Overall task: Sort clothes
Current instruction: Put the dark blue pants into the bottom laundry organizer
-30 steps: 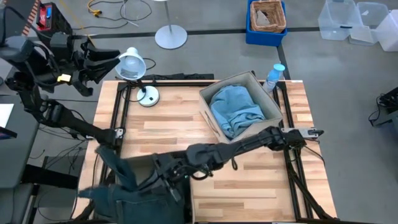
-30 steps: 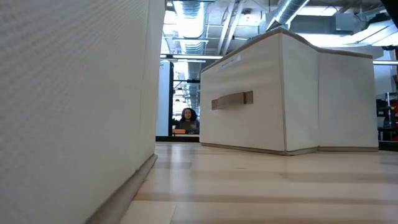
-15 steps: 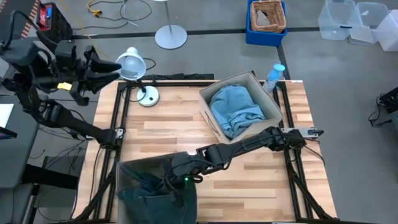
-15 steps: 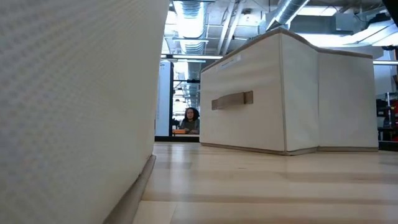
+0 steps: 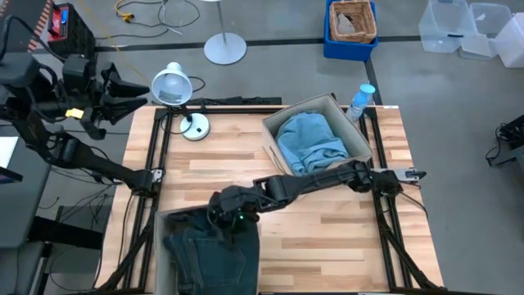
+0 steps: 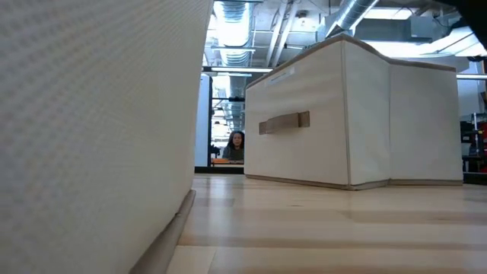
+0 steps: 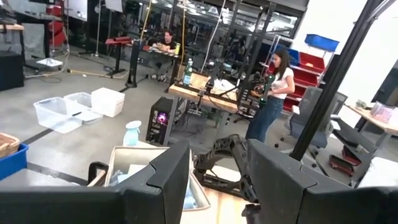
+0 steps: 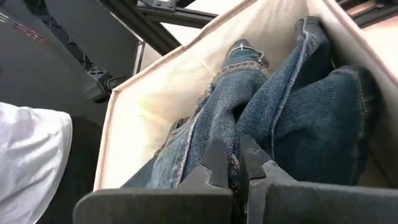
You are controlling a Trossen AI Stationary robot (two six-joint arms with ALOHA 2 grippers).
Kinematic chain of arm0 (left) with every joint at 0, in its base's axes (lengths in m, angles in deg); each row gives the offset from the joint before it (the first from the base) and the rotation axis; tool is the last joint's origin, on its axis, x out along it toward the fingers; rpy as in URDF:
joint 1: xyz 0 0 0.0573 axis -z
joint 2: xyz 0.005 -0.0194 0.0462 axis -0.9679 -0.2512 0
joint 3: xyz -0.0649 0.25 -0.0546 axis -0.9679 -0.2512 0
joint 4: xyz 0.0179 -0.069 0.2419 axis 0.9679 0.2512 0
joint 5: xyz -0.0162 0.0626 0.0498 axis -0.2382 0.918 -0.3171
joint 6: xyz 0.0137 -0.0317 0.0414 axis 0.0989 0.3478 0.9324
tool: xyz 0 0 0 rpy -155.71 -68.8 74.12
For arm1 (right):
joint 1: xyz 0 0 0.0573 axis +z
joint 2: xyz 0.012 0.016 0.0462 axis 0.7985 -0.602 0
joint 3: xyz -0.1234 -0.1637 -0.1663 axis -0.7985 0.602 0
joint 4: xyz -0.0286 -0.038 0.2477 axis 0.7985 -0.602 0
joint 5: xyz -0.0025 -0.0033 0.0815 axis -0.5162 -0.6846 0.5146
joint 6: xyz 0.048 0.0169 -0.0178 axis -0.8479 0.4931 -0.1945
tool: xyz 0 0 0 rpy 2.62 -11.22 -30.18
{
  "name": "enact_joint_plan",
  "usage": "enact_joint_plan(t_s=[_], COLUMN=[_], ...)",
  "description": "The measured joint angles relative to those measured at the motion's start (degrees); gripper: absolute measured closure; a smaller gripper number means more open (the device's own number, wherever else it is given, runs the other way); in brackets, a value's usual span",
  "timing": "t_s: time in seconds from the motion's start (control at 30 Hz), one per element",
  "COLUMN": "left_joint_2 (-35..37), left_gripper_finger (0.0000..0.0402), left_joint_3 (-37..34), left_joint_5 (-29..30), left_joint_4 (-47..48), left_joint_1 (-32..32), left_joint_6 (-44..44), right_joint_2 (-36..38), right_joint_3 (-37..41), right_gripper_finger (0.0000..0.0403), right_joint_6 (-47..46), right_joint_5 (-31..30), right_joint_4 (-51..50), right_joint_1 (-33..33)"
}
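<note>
currently right gripper (image 8: 231, 163) is clamped tight on the dark jeans (image 5: 214, 254) lying in the near-left box (image 5: 161, 220), while left gripper (image 5: 139, 88) hovers part-open and empty off the table's (image 5: 327, 238) far-left corner.

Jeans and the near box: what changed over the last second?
The right gripper, shut on the dark jeans, pulled them out of a sprawl over the table's near left edge and into the near box; they now lie bunched inside it. The right arm drew back toward the table's centre. The left gripper, raised off the far left corner, swung slightly outward. The far box with the turquoise top stayed put.
</note>
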Motion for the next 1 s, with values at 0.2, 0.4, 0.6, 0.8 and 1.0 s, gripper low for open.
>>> enact_joint_plan(t_s=[0.2,0.4,0.6,0.8,1.0], left_joint_2=[0.0,-0.1,-0.4,-0.6,-0.6], left_gripper_finger=[0.0244,0.0244,0.0244,0.0244,0.0244], left_joint_3=[0.0,0.0,0.0,0.0,0.0], left_joint_5=[0.0,0.1,0.1,0.1,0.1], left_joint_4=[1.9,2.9,2.9,3.1,3.9], left_joint_1=[0.0,0.0,0.0,0.0,0.0], left_joint_6=[-0.8,-1.1,-0.7,-0.5,-0.5], right_joint_2=[0.0,-0.2,-0.2,-0.1,-0.1], right_joint_3=[0.1,0.2,0.1,0.0,0.0], right_gripper_finger=[0.0403,0.0403,0.0392,0.0320,0.0222], right_joint_6=[0.0,-0.2,-0.3,0.2,0.3], right_joint_5=[-1.6,-2.4,-2.7,-3.0,-0.5], right_joint_4=[-0.3,10.2,6.9,4.8,9.3], right_joint_1=[-1.6,-2.3,-2.3,-1.8,-1.3])
